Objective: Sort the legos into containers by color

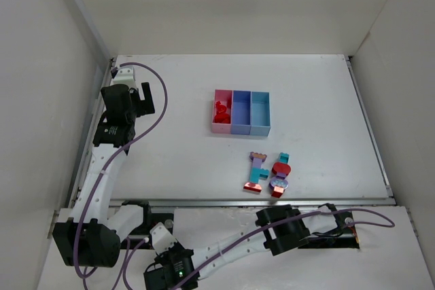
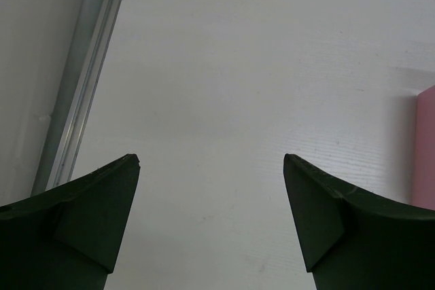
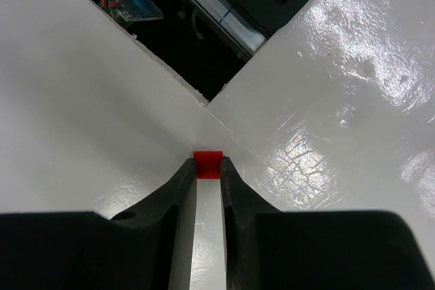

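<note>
Three joined containers stand mid-table: pink (image 1: 221,127) with red legos (image 1: 220,109) in it, purple-blue (image 1: 241,113) and light blue (image 1: 260,113). Two multicolour lego clumps lie in front of them: a purple, teal and red one (image 1: 257,171) and a teal, red and purple one (image 1: 280,170). My left gripper (image 1: 141,98) is open and empty at the far left, over bare table (image 2: 212,161); the pink bin's edge (image 2: 425,147) shows at its right. My right gripper (image 3: 208,171) is shut on a small red brick (image 3: 209,159), low near the table's front edge (image 1: 318,229).
White walls enclose the table on the left, back and right. A metal rail (image 1: 272,202) runs along the front edge and another along the left (image 2: 81,86). A dark opening with wiring (image 3: 177,39) lies just beyond the right gripper.
</note>
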`<state>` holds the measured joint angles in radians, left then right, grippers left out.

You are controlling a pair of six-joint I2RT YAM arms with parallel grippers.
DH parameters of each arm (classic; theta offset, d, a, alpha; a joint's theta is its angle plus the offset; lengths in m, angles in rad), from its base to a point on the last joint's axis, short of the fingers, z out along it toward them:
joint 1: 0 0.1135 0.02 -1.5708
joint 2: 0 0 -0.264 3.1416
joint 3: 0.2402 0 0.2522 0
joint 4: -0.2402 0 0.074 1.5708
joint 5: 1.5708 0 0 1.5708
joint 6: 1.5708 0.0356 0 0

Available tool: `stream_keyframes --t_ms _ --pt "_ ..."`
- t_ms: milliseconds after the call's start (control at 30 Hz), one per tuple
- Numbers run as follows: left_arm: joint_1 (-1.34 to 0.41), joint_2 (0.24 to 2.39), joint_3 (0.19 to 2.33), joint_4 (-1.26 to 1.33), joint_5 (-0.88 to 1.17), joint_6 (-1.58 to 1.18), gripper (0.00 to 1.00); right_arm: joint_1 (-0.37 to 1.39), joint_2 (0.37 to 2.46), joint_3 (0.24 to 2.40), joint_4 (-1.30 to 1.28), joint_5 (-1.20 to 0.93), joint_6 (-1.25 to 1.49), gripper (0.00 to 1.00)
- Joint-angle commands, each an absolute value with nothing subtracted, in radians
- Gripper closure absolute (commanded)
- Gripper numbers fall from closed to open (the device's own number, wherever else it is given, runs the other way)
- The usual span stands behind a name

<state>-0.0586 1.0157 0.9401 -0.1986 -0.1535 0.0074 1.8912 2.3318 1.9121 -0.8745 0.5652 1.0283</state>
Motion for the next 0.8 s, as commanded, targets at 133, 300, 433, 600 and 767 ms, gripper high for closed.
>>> stream_keyframes --t_ms 133,300,433,600,767 --pt "-0.055 0.986 0.931 -0.16 -0.147 0.015 0.15 1.885 2.341 1.925 -0.867 0.551 1.042 0.85" --pt "-0.055 0.986 0.931 -0.16 -0.147 0.015 0.15 1.885 2.323 1.916 -0.867 0.56 1.042 0.92" --pt "-0.055 0.986 0.931 -0.16 -0.147 0.015 0.15 1.885 2.313 1.916 -0.867 0.569 1.051 0.95" --pt "-0.055 0.986 0.931 -0.16 -0.147 0.025 0.15 1.885 2.304 1.925 -0.887 0.578 1.051 0.97" --pt "-0.055 0.986 0.931 -0.16 -0.147 0.025 0.15 1.885 2.304 1.943 -0.905 0.587 1.051 0.99"
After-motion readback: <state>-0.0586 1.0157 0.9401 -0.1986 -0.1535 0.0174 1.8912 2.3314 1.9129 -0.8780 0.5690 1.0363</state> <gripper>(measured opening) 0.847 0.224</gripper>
